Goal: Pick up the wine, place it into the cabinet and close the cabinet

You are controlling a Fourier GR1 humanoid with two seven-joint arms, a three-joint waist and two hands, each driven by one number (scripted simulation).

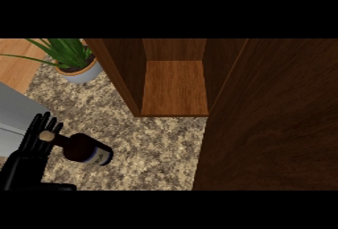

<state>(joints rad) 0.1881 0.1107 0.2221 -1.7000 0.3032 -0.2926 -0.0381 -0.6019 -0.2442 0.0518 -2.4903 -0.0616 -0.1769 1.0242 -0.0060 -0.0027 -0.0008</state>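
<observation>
The wine bottle [84, 150] is dark, with a pale label near its base and a cork-coloured top, and sits on the speckled counter [152, 143] at lower left. My left hand [30, 150] shows at the lower left edge, fingers straight and pointing up. The bottle's top overlaps those fingers in view, and no finger curls round it. The wooden cabinet [175, 87] stands open at the upper middle, its inner shelf bare. Its dark door [271, 120] is swung wide and fills the right side. My right hand does not show.
A potted green plant [76, 62] stands at the upper left beside the cabinet's left wall. A grey surface [13, 114] runs along the left edge, with a light wooden area [16, 67] above it. Speckled counter lies between the bottle and the cabinet.
</observation>
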